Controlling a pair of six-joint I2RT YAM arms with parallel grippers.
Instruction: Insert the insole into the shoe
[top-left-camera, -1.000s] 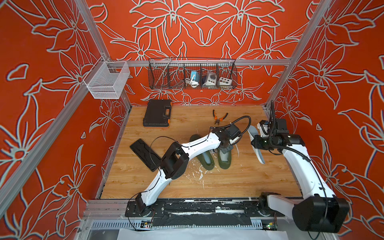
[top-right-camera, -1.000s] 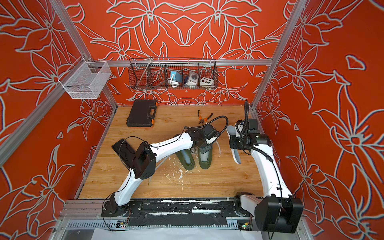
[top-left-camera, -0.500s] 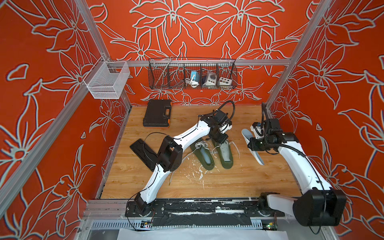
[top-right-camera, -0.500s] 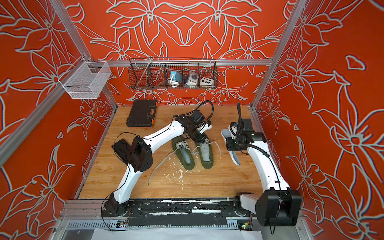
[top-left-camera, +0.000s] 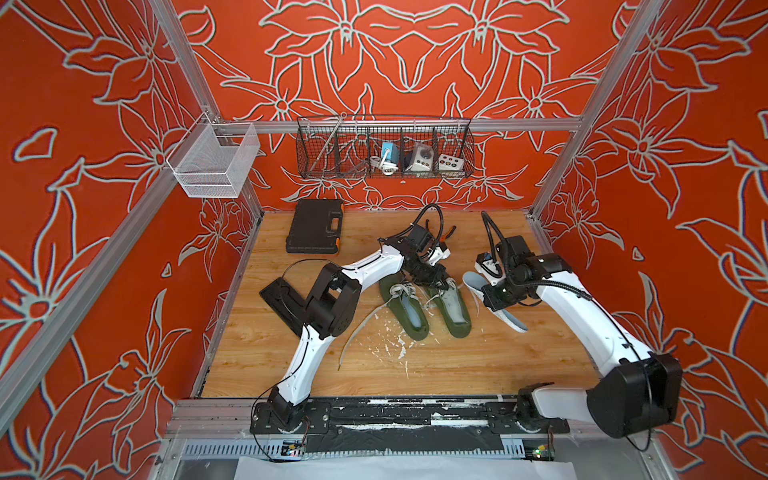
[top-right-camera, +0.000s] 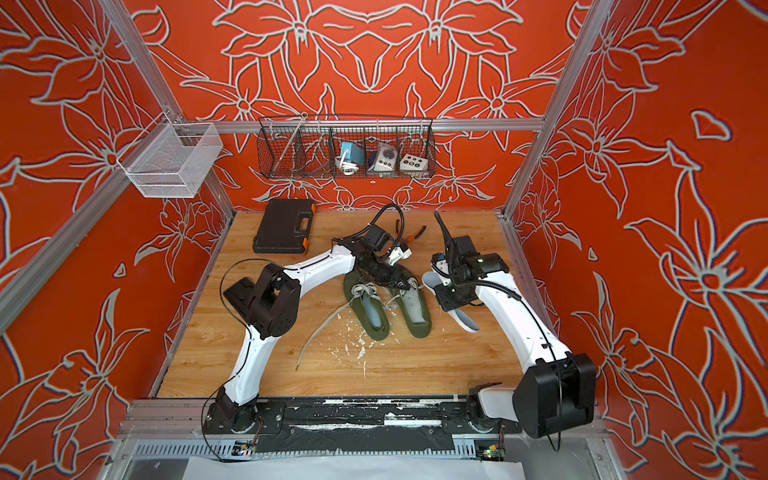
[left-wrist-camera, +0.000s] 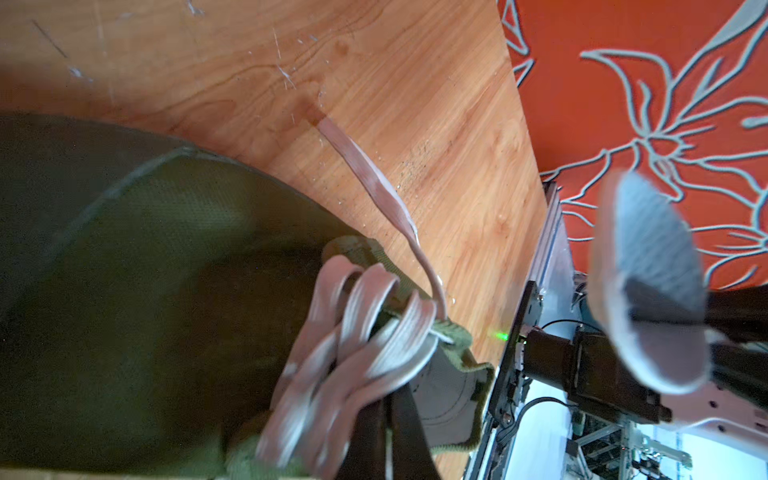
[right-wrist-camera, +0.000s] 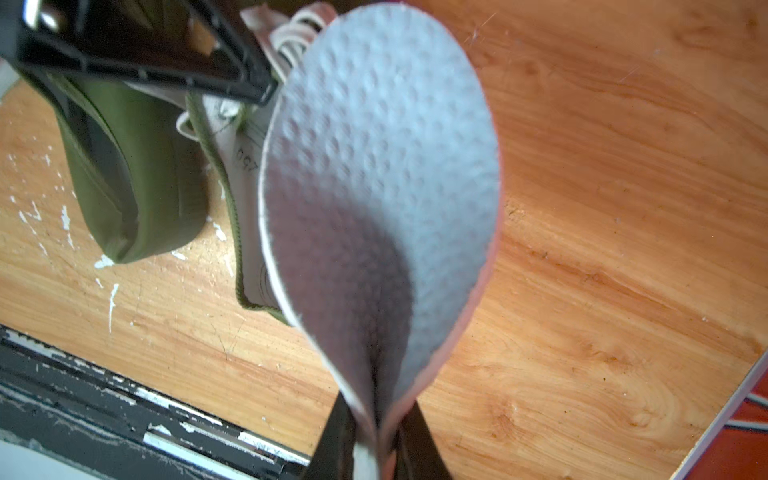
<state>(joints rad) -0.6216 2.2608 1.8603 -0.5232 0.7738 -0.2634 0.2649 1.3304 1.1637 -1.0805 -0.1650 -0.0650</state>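
Right wrist view, "250" stamped inside the green shoe (right-wrist-camera: 246, 199), right gripper (right-wrist-camera: 376, 440) pinching the folded grey insole (right-wrist-camera: 374, 166) right beside it, left gripper (left-wrist-camera: 390, 419) clamped on the laces (left-wrist-camera: 353, 332), plenty of bare table (right-wrist-camera: 623, 208) out to its edge.

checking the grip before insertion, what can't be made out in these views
- Left pincer tips: left wrist view, buried under laces; tongue or laces gripped, unclear.
- Shoe toe interior: every view, covered by its upper.
- Insole other end: right wrist view, cut off past right pincer.
- Pliers: both top views, mostly behind left arm.
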